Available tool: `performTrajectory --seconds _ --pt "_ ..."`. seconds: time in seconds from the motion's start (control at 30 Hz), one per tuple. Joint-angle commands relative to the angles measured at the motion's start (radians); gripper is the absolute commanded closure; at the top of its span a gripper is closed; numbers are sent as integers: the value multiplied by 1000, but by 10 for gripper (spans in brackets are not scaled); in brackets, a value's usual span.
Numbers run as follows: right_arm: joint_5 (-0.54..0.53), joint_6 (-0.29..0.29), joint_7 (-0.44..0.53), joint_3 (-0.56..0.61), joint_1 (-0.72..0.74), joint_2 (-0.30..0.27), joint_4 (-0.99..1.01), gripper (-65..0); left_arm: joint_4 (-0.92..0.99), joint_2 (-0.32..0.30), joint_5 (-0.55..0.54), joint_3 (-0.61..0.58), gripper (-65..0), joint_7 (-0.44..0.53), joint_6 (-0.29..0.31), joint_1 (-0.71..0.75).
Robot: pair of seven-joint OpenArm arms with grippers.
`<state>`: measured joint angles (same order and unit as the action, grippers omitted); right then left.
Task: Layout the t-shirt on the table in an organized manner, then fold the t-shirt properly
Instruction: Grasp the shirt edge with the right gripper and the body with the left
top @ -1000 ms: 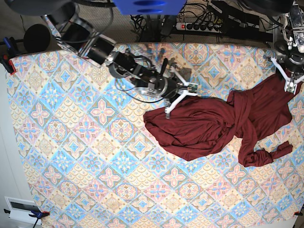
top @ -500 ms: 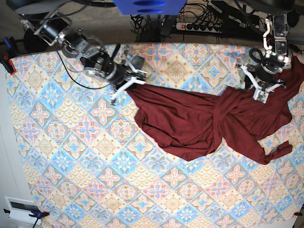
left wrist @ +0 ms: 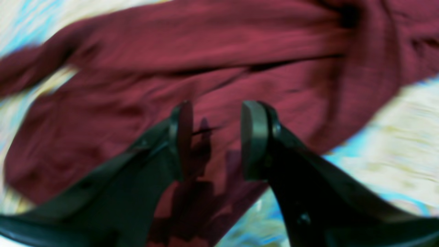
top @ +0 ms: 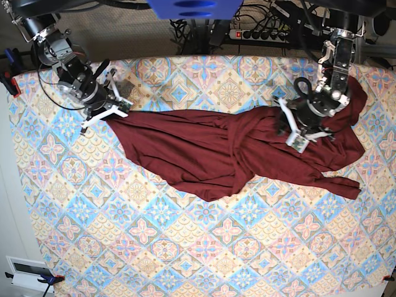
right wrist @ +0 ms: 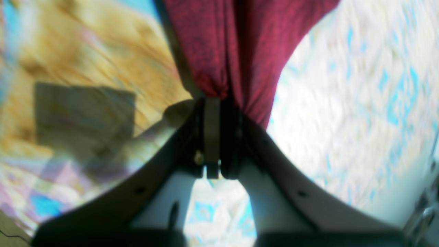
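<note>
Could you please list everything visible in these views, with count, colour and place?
t-shirt: one, dark maroon, crumpled and stretched across the upper half of the table.
table: one, covered in pastel blue, pink and cream tile-pattern cloth, filling the base view.
power strip: one, black, with dark cables, at the table's corner, low on the base view's left.
clamps: dark with red, at the table's edge.
right gripper: one, jaws shut on an end of the t-shirt, on the base view's left.
left gripper: one, jaws open, over the t-shirt, on the base view's right.
</note>
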<state>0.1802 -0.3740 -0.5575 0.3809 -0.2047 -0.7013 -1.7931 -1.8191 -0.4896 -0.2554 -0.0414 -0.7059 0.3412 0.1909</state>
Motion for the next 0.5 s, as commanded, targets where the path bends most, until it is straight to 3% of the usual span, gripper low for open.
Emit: performTrajectory --seconds 0.0,0.13,0.3,0.47 --pt "5 7 6 -20 -2 -16 -12 0 -15 -11 -6 -25 -231 18 -4 -20" --pt "5 7 6 -23 -5 -16 -14 0 -15 -7 -9 -145 -232 18 0 -66" --pt "6 7 6 -21 -6 -14 -14 0 -14 72 -15 -206 -237 -4 3 -123" --pt "6 7 6 -21 -6 -14 -17 0 98 141 -89 -231 -322 -120 3 -219"
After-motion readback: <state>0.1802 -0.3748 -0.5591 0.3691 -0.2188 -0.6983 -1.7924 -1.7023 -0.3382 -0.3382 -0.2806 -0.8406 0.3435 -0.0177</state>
